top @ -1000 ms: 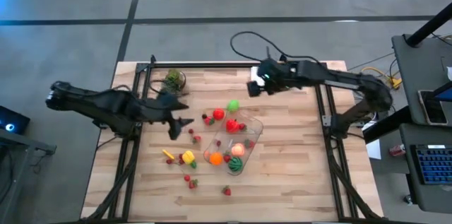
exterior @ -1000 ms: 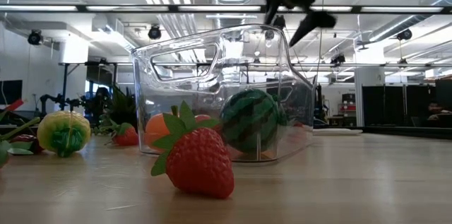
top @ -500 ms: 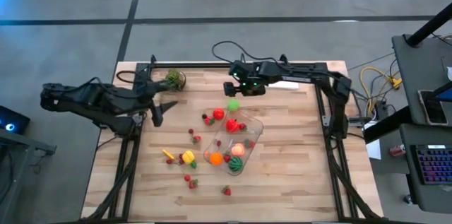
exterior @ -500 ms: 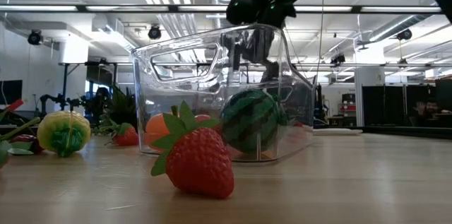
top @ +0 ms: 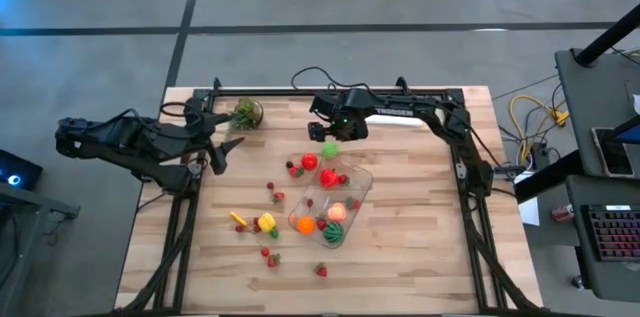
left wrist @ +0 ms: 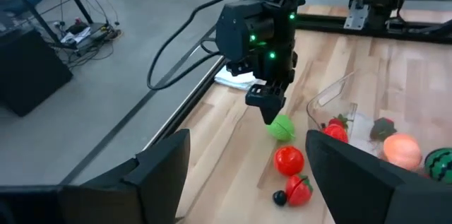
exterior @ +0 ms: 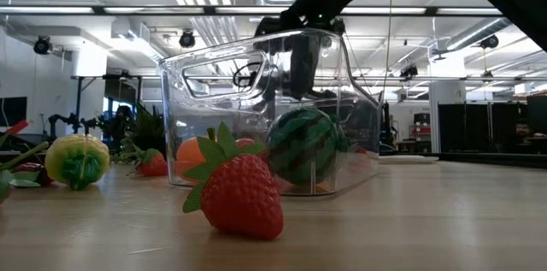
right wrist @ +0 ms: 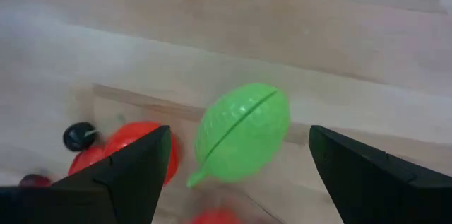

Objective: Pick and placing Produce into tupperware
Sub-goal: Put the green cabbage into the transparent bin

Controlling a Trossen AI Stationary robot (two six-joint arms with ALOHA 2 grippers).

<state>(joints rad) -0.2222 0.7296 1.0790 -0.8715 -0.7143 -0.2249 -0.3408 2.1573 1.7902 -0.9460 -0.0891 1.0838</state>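
Hanging right over the green fruit, the right tool is wide open and holds nothing. The fruit lies on the bench, at eleven o'clock from the tupperware. The left tool, open and empty too, waits far off at nine o'clock.

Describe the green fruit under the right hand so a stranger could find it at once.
Start from the clear tupperware in the table's middle and look just past its far end, under the open right hand. The green fruit lies there on bare wood, the only all-green piece, beside a red tomato.
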